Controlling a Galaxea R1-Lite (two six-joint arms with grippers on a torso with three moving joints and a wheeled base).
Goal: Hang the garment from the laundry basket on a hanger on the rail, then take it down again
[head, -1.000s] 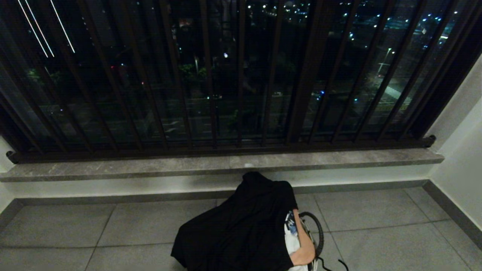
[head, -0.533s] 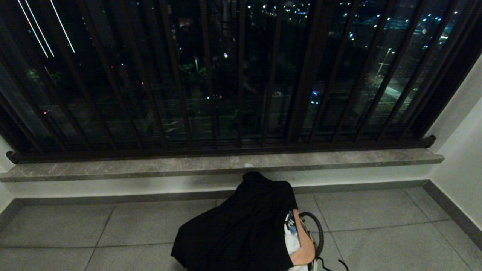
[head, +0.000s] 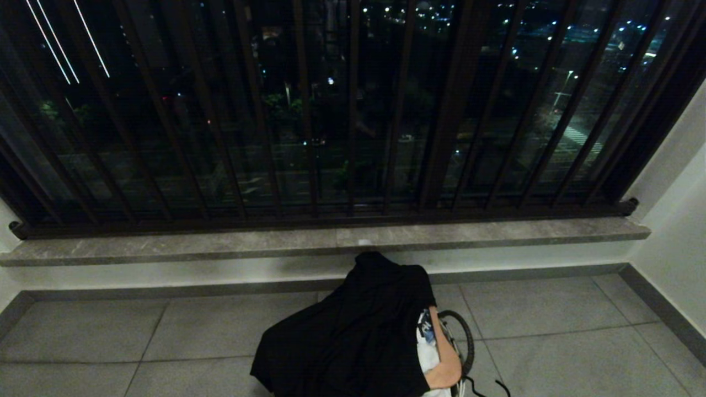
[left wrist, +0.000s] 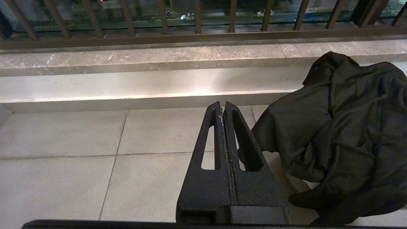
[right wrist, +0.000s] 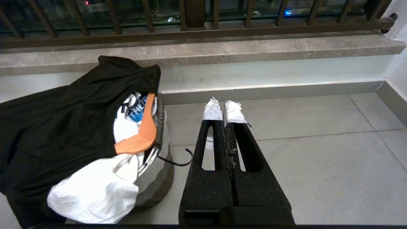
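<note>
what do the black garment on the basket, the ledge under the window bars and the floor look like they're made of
Black garment: thin matte knit fabric, judging by its soft folds. Ledge: seemingly grey stone, mottled with pale veins. Floor: large grey tiles, probably ceramic or stone, with visible joints and a dull sheen.

Black garment (head: 353,336) drapes over the floor-standing laundry basket (right wrist: 159,165).

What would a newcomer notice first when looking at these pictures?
A large black garment is draped over the laundry basket on the tiled floor, below the stone ledge of a barred window with city lights behind. An orange hanger and white cloth show under its edge. Both grippers, left and right, are shut and empty, above the floor.
</note>
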